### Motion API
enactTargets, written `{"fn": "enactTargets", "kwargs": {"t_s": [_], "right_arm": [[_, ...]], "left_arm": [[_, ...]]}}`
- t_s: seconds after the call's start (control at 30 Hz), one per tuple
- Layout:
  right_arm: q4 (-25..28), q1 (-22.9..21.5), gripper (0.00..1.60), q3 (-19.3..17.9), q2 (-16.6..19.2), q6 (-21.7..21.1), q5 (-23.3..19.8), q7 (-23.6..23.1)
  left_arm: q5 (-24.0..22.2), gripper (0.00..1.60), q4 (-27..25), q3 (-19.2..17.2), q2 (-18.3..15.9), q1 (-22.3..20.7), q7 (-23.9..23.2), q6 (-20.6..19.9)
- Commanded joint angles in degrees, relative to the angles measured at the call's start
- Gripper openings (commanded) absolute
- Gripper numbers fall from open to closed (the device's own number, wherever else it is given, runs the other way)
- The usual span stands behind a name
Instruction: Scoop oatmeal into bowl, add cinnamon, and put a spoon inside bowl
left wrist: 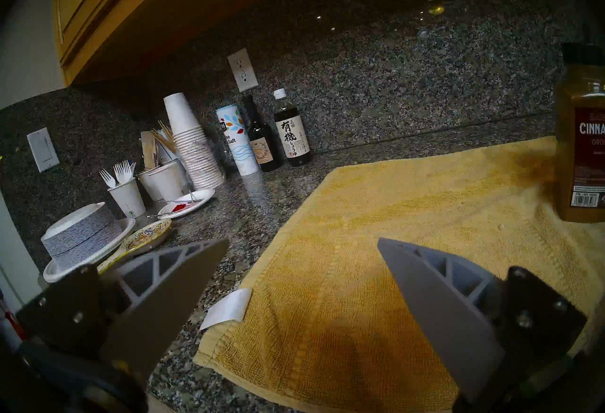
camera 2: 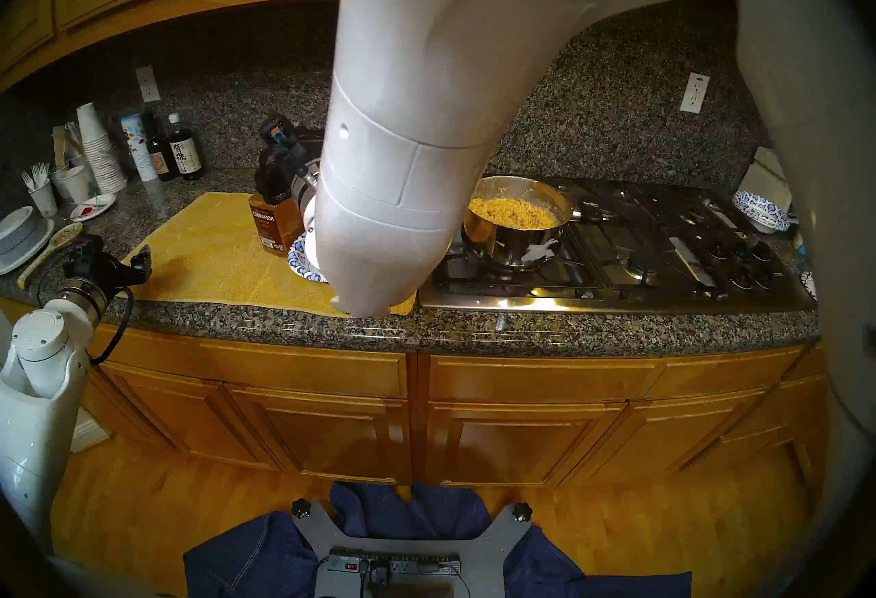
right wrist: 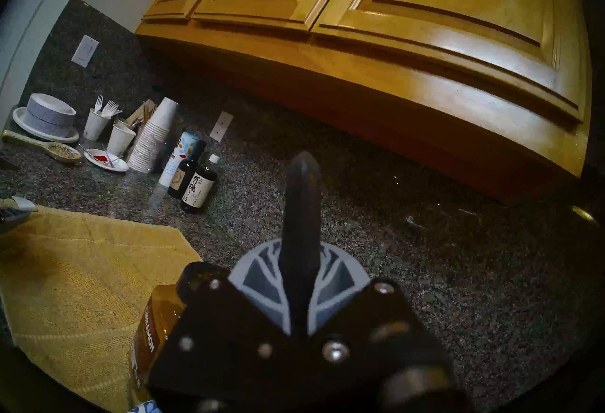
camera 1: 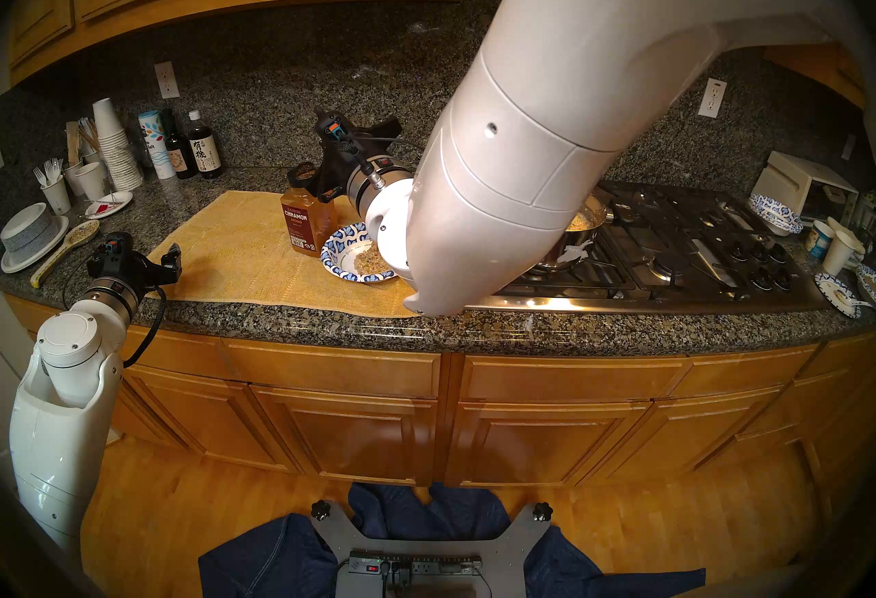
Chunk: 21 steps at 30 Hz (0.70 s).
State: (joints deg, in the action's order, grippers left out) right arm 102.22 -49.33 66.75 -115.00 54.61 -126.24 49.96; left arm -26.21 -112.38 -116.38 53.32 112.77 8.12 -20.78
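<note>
With oatmeal (camera 1: 369,261) already in the bowl (camera 1: 337,246) at frame centre, cinnamon (camera 1: 306,218) came next; the right claw (right wrist: 302,173), closed on a thin dark object, hovered above the jar; the left claw (left wrist: 302,243) stood apart.

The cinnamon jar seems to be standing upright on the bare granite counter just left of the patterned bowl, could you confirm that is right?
Not quite: the cinnamon jar stands upright just left of the patterned bowl, but on the yellow towel, not bare granite. The head stereo left view shows this.
</note>
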Motion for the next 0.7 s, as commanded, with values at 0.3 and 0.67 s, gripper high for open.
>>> {"fn": "enactTargets", "kwargs": {"t_s": [0.3,0.67], "right_arm": [[1.79,-2.29,0.00,-3.35,3.13,0.39,-5.19,6.09],[1.22,-3.51,0.00,-7.19,9.69,0.39,-13.78,5.27]], "left_arm": [[0.12,1.60,-1.24,-0.98,-0.69,-1.01,0.08,0.61],[0.11,1.60,-1.14,-0.89,-0.69,-1.03,0.09,0.53]]}}
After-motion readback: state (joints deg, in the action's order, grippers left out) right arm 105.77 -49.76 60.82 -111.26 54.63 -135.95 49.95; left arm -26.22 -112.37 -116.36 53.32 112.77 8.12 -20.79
